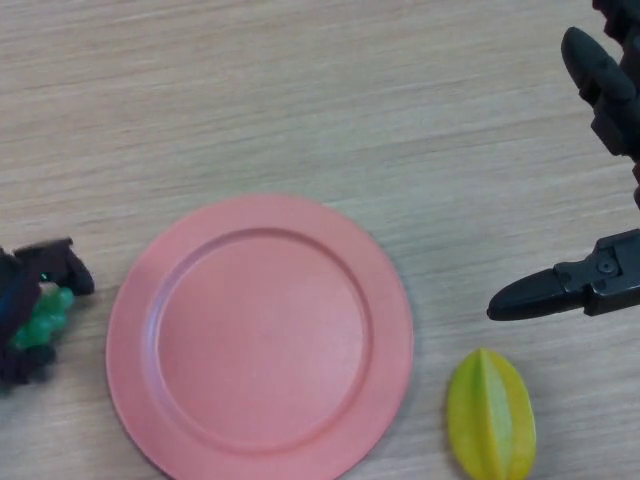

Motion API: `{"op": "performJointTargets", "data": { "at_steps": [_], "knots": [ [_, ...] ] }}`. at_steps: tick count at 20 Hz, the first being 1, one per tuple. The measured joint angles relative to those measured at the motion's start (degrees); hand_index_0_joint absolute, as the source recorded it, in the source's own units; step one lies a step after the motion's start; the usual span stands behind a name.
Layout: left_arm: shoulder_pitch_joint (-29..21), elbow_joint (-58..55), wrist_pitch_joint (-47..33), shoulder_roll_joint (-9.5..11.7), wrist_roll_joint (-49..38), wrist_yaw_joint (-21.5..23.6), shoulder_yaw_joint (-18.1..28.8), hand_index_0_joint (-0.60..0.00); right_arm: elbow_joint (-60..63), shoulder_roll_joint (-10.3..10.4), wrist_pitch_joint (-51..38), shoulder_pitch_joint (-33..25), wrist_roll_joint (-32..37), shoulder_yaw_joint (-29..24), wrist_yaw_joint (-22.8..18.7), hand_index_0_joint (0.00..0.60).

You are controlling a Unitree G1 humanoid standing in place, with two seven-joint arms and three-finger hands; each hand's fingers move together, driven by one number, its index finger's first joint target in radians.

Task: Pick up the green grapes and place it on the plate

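- Table (300, 90) of pale wood grain fills the head view and bears everything else.
- Plate (150, 400), pink and round with a raised rim, lies low in the middle, nothing on it yet.
- Right hand (600, 280) shows at the right edge, fingers straight and spread, grasping nothing, near the fruit below it.
- Starfruit (490, 415), yellow-green and ridged, lies just right of the plate; it is no part of the job.
- Left hand (25, 300) sits at the left edge, just beside the plate, fingers curled round the grapes.
- Grapes (45, 322) are a small bright-green cluster, knobbly and glossy, mostly hidden between the dark fingers; whether they are off the table I cannot tell.
- Judging by look, the cluster is light, lumpy and a little slippery, likely to roll or slip; a grip round its middle, firm but not crushing, suits it best.
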Motion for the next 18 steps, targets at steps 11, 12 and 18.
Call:
{"op": "performJointTargets", "data": {
  "at_steps": [11, 12, 18],
  "knots": [
    [-6.3, -36.9, 33.7, -6.7, -14.6, -18.0, -10.9, -0.6, -0.4, 0.2, 0.0, -0.1, 0.0, 0.5, -0.1, 0.0],
    [-6.1, -37.5, 34.0, -7.5, -14.5, -18.3, -13.5, -0.6, -0.4, 0.3, 0.0, -0.1, 0.0, 0.5, -0.1, 0.0],
    [-4.6, -35.9, 30.0, -7.8, -7.0, -18.8, -14.4, -0.4, -0.5, 0.4, 0.0, 0.4, 0.0, 0.5, -0.1, 0.0]
  ]
}}
